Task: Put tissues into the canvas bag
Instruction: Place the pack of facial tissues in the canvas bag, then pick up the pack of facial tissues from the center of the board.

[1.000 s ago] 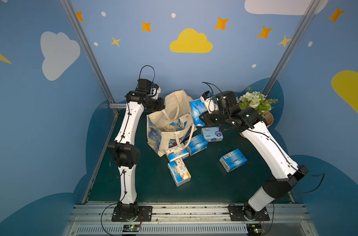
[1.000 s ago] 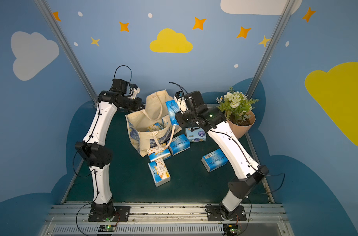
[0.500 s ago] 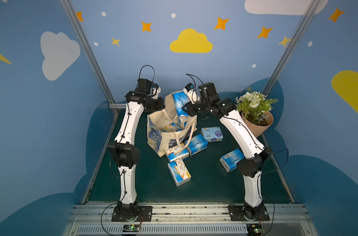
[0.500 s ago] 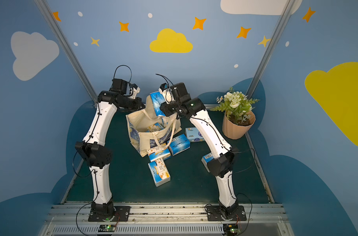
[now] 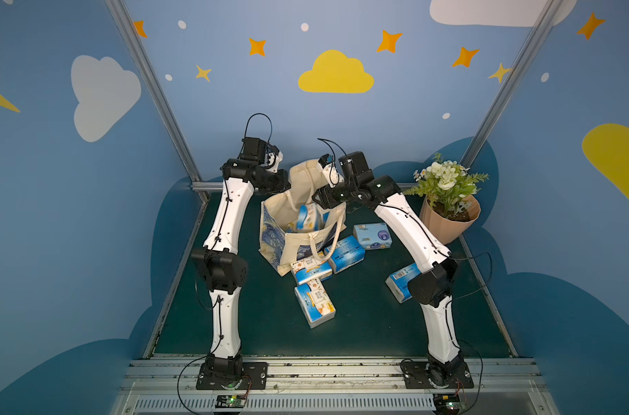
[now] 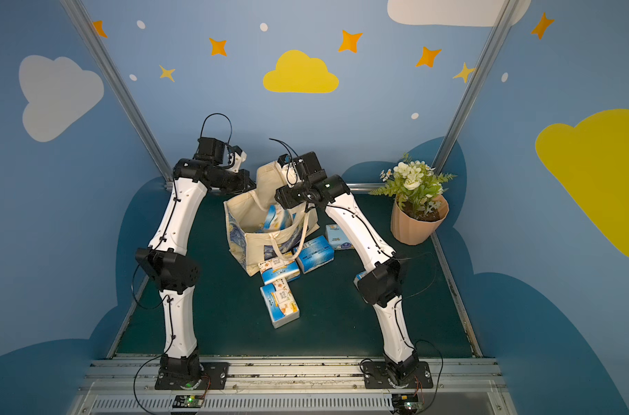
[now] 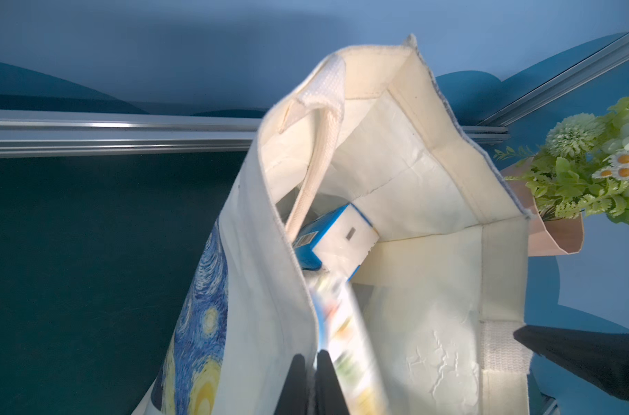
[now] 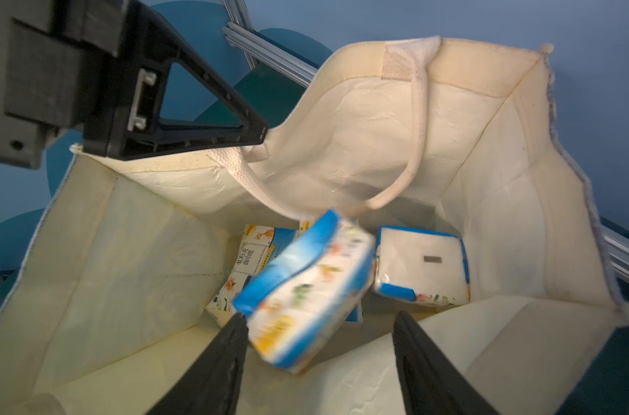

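**Right gripper lets a tissue pack go over the canvas bag**

The right gripper (image 8: 319, 318) has its black fingers (image 8: 212, 366) spread wide, clasping nothing. Just beyond them a tissue pack (image 8: 306, 276) hangs tilted inside the mouth of the canvas bag (image 8: 341, 143). The pack is motion-blurred, blue along its edges and white with small orange and green prints on its face. Under it two more packs lie on the bag's floor, a printed one (image 8: 250, 260) and a white-faced one (image 8: 422, 266) with blue corners. A cream handle (image 8: 417, 118) droops into the opening. The left gripper (image 7: 311, 359) is pinched shut on the bag's rim, at the bag's 11 o'clock in both top views.

Taking the back wall as 12 o'clock, the bag stands upright on the dark green mat (image 5: 359, 323). Two orange-printed packs (image 5: 311, 269) lie at its 6 o'clock, a blue pack (image 5: 345, 253) at 4 o'clock and a paler pack (image 5: 372, 235) at 3 o'clock. A fifth pack (image 5: 399, 284) is partly hidden behind the right arm. The flowerpot (image 5: 449, 222) sits at 3 o'clock, well apart.

A second ago the right gripper clasped this pack at the bag's 2 o'clock. Since then it has swung over the mouth and parted. The left gripper has not moved.
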You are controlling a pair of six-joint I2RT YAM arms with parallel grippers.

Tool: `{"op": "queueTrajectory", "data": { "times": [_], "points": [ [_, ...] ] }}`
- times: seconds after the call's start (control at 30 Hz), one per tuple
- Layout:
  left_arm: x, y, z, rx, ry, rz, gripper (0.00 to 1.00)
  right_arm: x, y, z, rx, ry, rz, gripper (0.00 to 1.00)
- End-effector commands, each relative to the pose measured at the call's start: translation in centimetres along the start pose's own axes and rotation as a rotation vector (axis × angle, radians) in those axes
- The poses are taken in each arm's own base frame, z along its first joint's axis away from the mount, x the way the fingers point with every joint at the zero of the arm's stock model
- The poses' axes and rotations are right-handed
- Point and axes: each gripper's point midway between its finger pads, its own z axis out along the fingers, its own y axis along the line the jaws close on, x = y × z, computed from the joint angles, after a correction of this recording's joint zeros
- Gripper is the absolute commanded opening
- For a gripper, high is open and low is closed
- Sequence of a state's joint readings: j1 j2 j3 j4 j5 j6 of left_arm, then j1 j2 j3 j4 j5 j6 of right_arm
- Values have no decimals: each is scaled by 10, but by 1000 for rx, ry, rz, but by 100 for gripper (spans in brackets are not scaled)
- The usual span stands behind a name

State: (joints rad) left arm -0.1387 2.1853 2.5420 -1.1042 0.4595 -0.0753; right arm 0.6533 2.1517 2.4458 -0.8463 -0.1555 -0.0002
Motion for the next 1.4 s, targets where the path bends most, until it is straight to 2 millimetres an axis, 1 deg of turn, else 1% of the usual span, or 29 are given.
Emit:
{"op": "queueTrajectory", "data": {
  "times": [0.0,0.07,0.17,0.2,0.27,0.37,0.5,0.6,0.63,0.73,0.83,1.0,1.13,1.37],
  "points": [
    [-1,-5,-2,10,0,6,9,-11,-3,-18,21,-37,-5,67],
    [-1,-6,-5,8,-3,9,9,-17,-4,-31,35,-53,-15,67],
    [-2,-7,-9,5,-8,12,9,-20,-1,-57,35,-75,-42,69],
    [-2,-7,-10,1,-12,12,9,-19,5,-68,14,-79,-56,69],
    [-3,-7,-12,-4,-17,15,9,-7,16,-84,-30,-73,-78,70],
    [-4,-6,-15,-13,-22,17,9,23,30,-108,-80,-47,-96,73],
    [1,-5,-18,-26,-6,17,9,82,41,-134,-111,58,-53,74],
    [4,-2,-18,-43,6,20,9,122,58,-149,-159,136,-5,78],
    [5,-1,-17,-48,9,19,10,137,64,-150,-174,171,8,80],
    [5,1,-16,-55,10,16,10,171,77,-149,-195,265,27,84],
    [4,1,-16,-56,7,-2,11,197,85,-145,-191,356,42,84],
    [4,1,-15,-56,5,-5,11,226,104,-137,-218,453,52,84],
    [5,2,-11,-67,3,1,11,248,117,-124,-235,516,36,86],
    [7,-10,-5,-71,1,53,14,280,141,-104,-256,602,1,88]
  ]
}}
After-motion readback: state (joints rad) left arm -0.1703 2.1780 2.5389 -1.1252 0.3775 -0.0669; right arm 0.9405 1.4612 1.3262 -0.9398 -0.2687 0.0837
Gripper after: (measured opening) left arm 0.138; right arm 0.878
